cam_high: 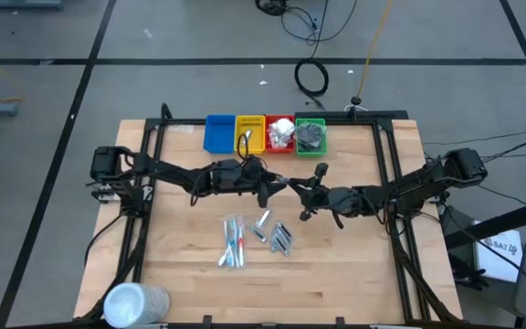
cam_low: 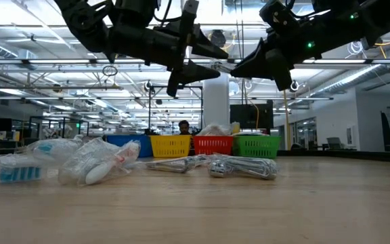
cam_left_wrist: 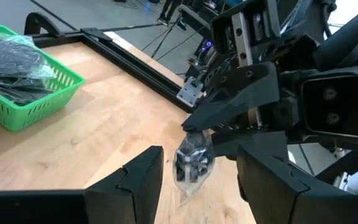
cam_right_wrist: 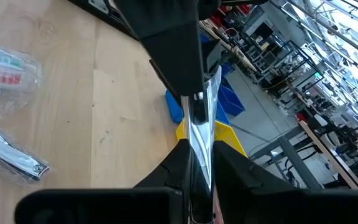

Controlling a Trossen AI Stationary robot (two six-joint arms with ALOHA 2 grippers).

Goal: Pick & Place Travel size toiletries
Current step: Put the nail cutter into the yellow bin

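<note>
Right gripper (cam_left_wrist: 199, 129) of mine pinches a small clear-wrapped dark packet (cam_left_wrist: 192, 163) above mid-table; my left gripper (cam_left_wrist: 197, 183) stands wide around it. Remaining wrapped toiletries (cam_high: 245, 239) lie at six o'clock.

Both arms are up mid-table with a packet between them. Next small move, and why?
Probably close the left gripper on the clear-wrapped packet. The right gripper pinches the packet's top edge and holds it out above the table, and it hangs between the left gripper's open fingers. That looks like a handover, so the right should let go only once the left has it.
</note>
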